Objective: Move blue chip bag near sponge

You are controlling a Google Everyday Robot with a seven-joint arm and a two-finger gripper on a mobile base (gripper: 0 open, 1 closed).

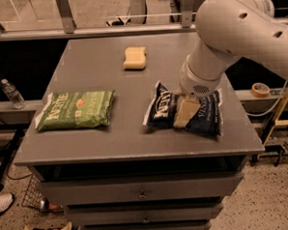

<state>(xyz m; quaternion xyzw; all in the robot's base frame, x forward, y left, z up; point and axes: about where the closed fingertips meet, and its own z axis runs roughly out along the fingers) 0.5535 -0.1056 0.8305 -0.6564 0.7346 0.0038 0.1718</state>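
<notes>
Pincer on the blue chip bag, sponge at the far side of the bench

The pincer (185,114) sits low on the middle of the blue chip bag (160,106), which lies near the front right edge of the bench (93,61); whether it is open or closed on the foil cannot be told from this angle. The central, top-down approach probably suits a pillow-like bag, whose crinkly foil bunches up and gives something to pinch. The sponge (134,58) lies well apart, toward the back, with bare bench between, so the bag looks not yet moved. A green chip bag (76,110) lies at the left, out of the likely path
</notes>
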